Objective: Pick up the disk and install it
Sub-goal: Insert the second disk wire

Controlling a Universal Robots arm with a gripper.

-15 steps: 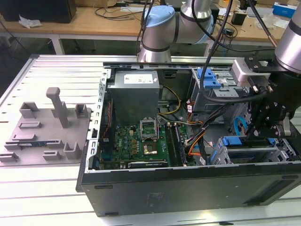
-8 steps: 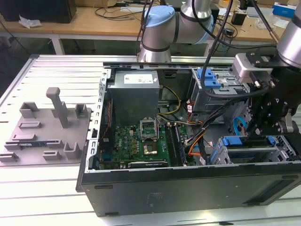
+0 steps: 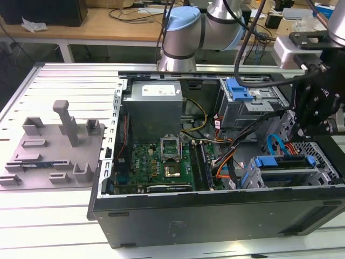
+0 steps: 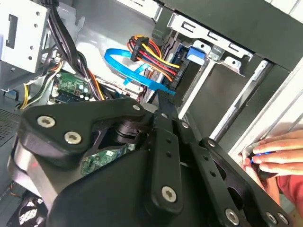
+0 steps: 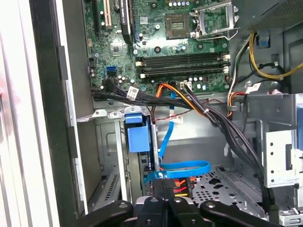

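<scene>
The open computer case (image 3: 215,216) lies on its side on a ribbed metal table (image 3: 64,81), and the arm's black gripper (image 3: 318,108) hangs over the end of the case at the exterior view's right. Its fingers (image 5: 163,196) are pressed together, with nothing between them, just above the drive cage.

The disk (image 3: 283,164) already sits in the lower drive bay (image 3: 323,162), its blue carrier bracket (image 5: 138,132) facing the motherboard (image 3: 161,162). In the first wrist view the blue SATA cable (image 5: 182,168) loops over the floor of the case near the closed fingertips, and a bundle of red, yellow and black power wires (image 4: 154,59) runs to the back of the disk. I cannot tell if these plugs are fully seated.

A second blue-handled carrier (image 3: 238,89) sits in the upper bay, beside the grey power supply (image 3: 153,105). On the exterior view's left, right beside the case, stands a grey fixture plate (image 3: 51,145) with several holders.

In the second wrist view a person's hands hold a small dark and blue object beside the case.
</scene>
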